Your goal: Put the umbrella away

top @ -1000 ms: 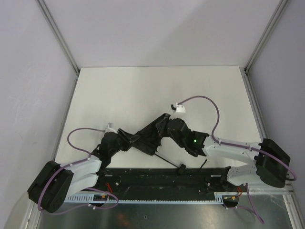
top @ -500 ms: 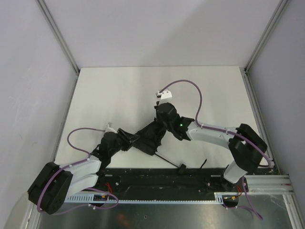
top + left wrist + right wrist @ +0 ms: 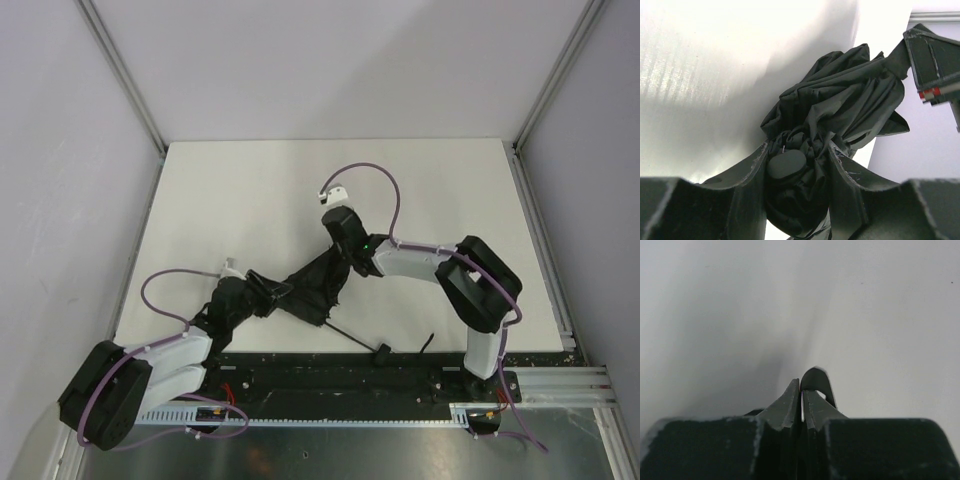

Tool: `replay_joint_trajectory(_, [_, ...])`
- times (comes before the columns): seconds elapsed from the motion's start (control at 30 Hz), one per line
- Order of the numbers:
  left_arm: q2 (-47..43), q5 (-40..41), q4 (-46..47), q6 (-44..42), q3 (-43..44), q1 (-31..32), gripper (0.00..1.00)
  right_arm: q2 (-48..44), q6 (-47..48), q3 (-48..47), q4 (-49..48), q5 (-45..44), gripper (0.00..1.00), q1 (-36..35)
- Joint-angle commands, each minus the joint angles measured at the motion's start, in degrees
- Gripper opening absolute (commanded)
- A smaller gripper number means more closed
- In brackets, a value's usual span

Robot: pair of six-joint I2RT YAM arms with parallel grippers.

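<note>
Both claws closed | umbrella [image 3: 300,290] on table [image 3: 250,190], centre toward near edge | left claw [image 3: 797,150] clamps bunched canopy, right claw [image 3: 802,385] pinches fabric tip | I'd say light, floppy, slippery; hold stiff shaft [image 3: 350,338].

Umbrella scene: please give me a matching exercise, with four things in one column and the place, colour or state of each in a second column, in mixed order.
Column one:
1. left claw
2. right claw
3. umbrella handle
4. table

Column two:
A. white
B. lies by the table's near edge, gripped by nothing
C. closed around the bunched umbrella canopy
D. pinches a thin fold of black fabric

Pairs: 1-C, 2-D, 3-B, 4-A
</note>
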State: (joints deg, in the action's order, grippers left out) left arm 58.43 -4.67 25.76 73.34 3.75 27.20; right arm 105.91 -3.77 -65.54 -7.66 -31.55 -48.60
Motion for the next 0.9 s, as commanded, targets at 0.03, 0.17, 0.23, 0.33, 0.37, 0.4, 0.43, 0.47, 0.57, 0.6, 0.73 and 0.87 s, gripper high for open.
replay_joint_trajectory(0.03, [-0.32,0.89,-2.39,-0.5,-3.4,0.29,0.0,4.16,5.12,-3.35,-5.93,2.22,0.11,7.58])
replay_joint_trajectory(0.17, [-0.34,1.08,-2.5,0.17,-5.08,0.31,0.0,6.04,5.82,-8.08,-0.82,7.32,0.23,11.27])
replay_joint_trajectory(0.23, [-0.47,1.07,-2.65,0.71,-5.51,0.31,0.0,5.51,7.12,-9.67,3.08,6.29,0.38,11.91])
replay_joint_trajectory(0.33, [-0.34,1.39,-3.07,0.79,-5.5,0.31,0.0,3.34,5.36,-11.6,11.89,7.54,0.81,13.81])
replay_joint_trajectory(0.37, [-0.03,1.4,-3.25,0.9,-5.37,0.31,0.0,2.68,3.42,-12.8,16.19,9.83,0.9,15.12])
replay_joint_trajectory(0.4, [0.21,1.45,-3.39,0.96,-5.22,0.31,0.0,1.69,1.31,-13.8,20.19,12.21,0.95,16.52])
replay_joint_trajectory(0.43, [0.59,1.43,-3.59,1.16,-5.05,0.31,0.0,0.32,-0.1,-14.03,23.24,14.1,0.97,17.58])
replay_joint_trajectory(0.47, [1.01,1.47,-3.77,1.57,-4.88,0.31,0.0,-1.55,-0.58,-13.4,24.81,15.31,0.98,18.01])
replay_joint_trajectory(0.57, [3.0,1.05,-4.58,3.52,-4.4,0.24,0.0,-8.37,2.28,-9.1,25.46,12.7,0.99,13.65])
replay_joint_trajectory(0.6, [3.97,0.44,-4.8,3.81,-4.29,0.28,0.0,-10.95,3.95,-7.25,24.78,10.61,0.99,10.95])
replay_joint_trajectory(0.73, [7.4,-1.19,-6.33,5.66,-1.7,0.24,0.0,-19.42,7.61,-0.06,21.65,8.32,0.99,-1.45])
replay_joint_trajectory(0.87, [10.42,-2.58,-9.15,6.43,0.23,0.22,0.0,-23.71,11.26,8.89,12.26,13.89,0.98,-14.88])
